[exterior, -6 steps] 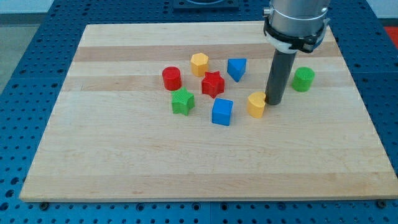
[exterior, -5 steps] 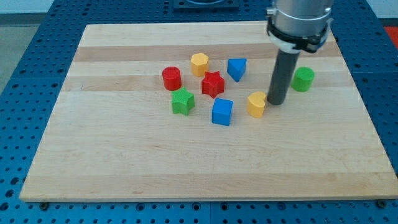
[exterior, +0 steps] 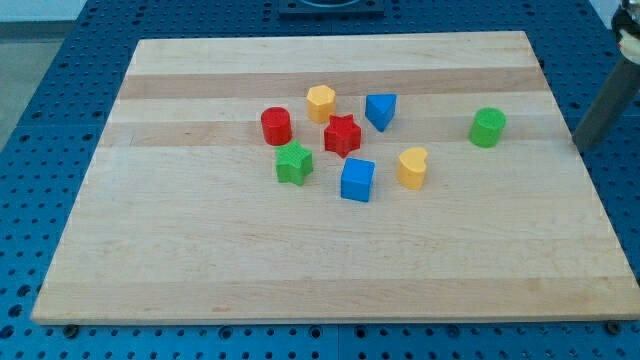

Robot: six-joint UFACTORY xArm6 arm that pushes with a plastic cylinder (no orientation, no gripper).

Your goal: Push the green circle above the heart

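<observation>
Item: green circle, view's right of yellow heart, apart | handling: likely light, rigid, slides easily; push its right side | my tip: bare rod, no jaws, off board's right edge.

On the wooden tabletop, the green circle block sits alone toward the view's right, up and right of the yellow heart block. Left of the heart lies the blue cube block, with the red star block above it. My tip stands off the tabletop's right edge, well apart from the circle.
</observation>
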